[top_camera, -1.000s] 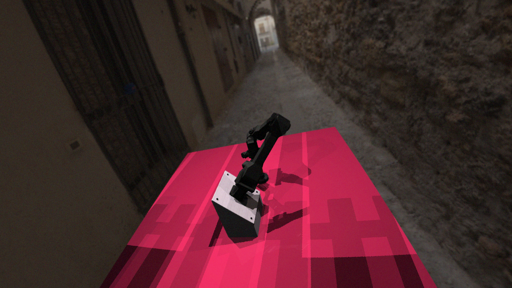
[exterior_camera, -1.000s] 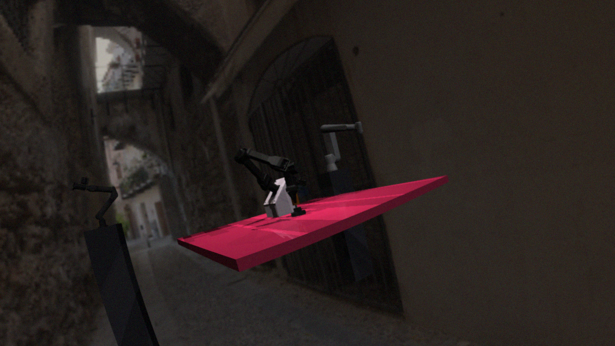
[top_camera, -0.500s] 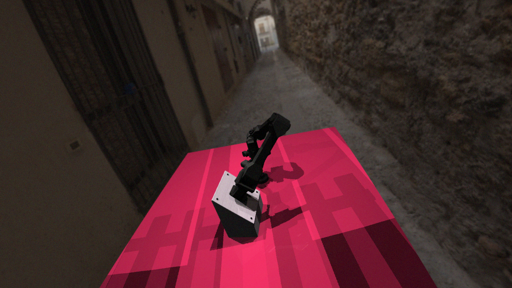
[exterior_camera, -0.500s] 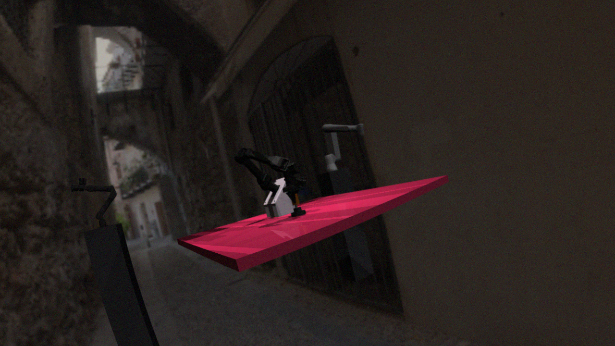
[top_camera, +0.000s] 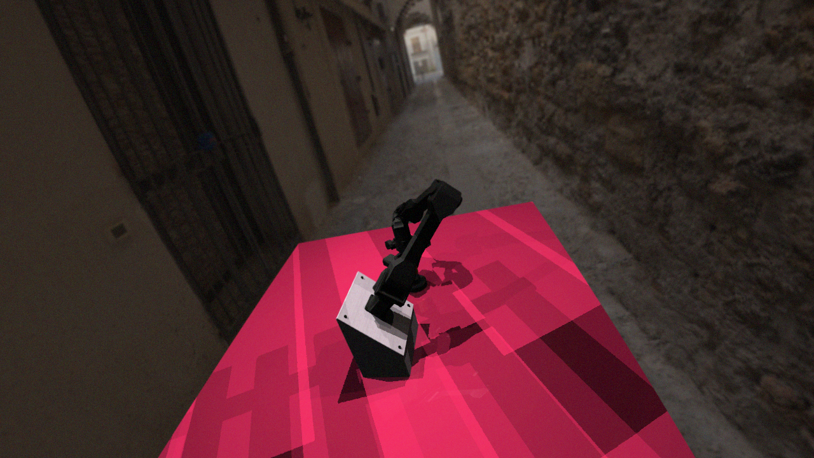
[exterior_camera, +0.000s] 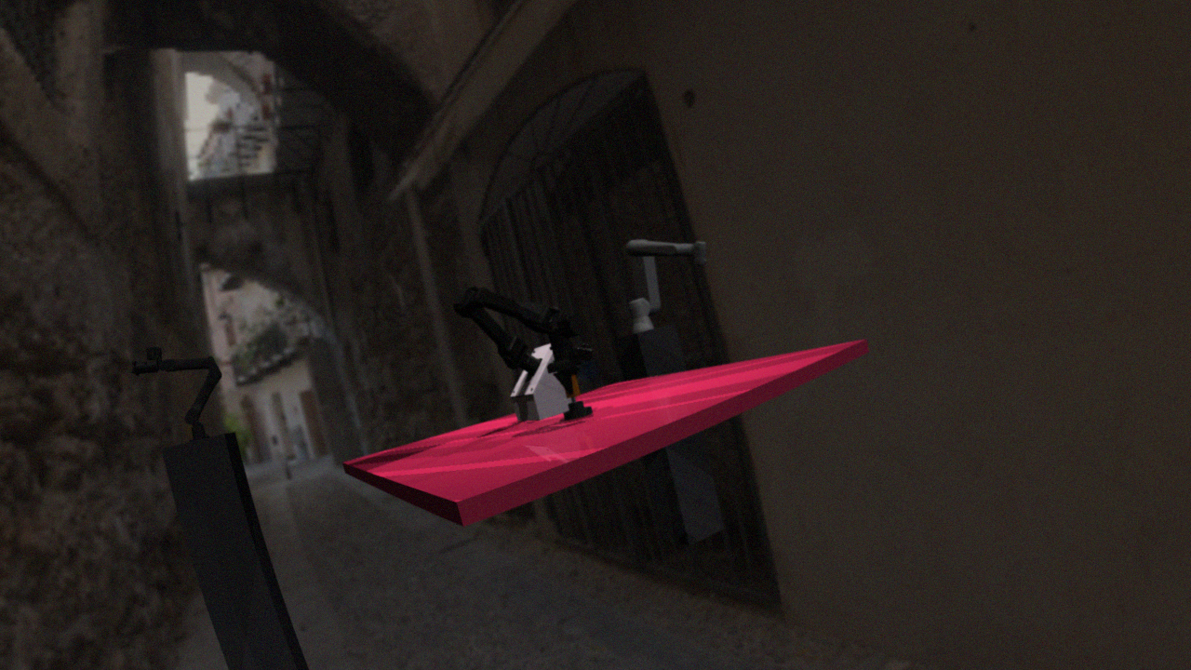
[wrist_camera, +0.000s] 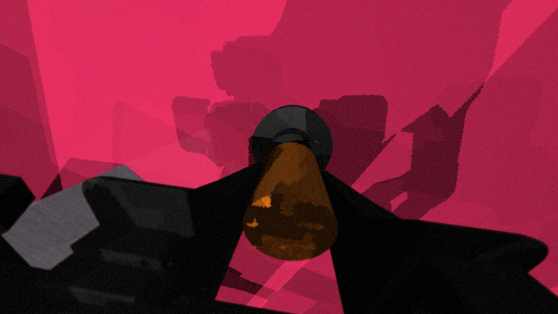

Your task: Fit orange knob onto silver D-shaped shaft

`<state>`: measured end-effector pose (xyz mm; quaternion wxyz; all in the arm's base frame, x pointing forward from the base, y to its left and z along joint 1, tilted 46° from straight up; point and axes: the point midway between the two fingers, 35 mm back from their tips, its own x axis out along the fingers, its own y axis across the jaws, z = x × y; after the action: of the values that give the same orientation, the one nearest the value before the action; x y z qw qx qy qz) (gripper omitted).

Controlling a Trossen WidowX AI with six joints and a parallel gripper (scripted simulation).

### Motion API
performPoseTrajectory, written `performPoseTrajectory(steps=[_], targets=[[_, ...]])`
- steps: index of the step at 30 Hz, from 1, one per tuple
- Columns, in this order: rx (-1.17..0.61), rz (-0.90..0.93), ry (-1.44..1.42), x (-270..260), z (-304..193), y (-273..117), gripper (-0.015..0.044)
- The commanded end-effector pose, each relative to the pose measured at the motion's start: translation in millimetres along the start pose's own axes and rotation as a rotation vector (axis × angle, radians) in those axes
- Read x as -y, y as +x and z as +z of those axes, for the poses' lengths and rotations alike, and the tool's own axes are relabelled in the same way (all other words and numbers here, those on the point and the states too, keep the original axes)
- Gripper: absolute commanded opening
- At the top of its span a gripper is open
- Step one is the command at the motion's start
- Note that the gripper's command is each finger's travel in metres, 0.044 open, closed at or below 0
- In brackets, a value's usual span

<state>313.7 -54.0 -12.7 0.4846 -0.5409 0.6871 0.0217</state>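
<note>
The orange knob is a tapered cylinder. In the wrist view it is upright between the two black fingers of my gripper, which is shut on it. Its far end overlaps the middle of the round dark pedestal. In the exterior view the knob shows just above the pedestal; I cannot tell if they touch. The silver shaft and its flat side are not visible, and the knob's hole underneath is hidden. In the top view the arm hides the knob.
A block with a pale metal top stands beside the pedestal, under the arm's base. The pink table carries shadows. In the exterior view, a grey arm and a black arm stand beyond the table.
</note>
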Motion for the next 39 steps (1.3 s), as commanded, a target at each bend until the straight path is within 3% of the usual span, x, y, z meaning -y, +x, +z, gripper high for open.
performPoseTrajectory(steps=[1, 12, 39], targets=[[0.002, 0.001, 0.003, -0.2, 0.5, -1.9, 0.0000], [0.001, 0.001, 0.212, 0.8, 0.9, -1.7, 0.0000], [0.001, 0.001, 0.212, 0.0, 0.6, -1.8, 0.0000]])
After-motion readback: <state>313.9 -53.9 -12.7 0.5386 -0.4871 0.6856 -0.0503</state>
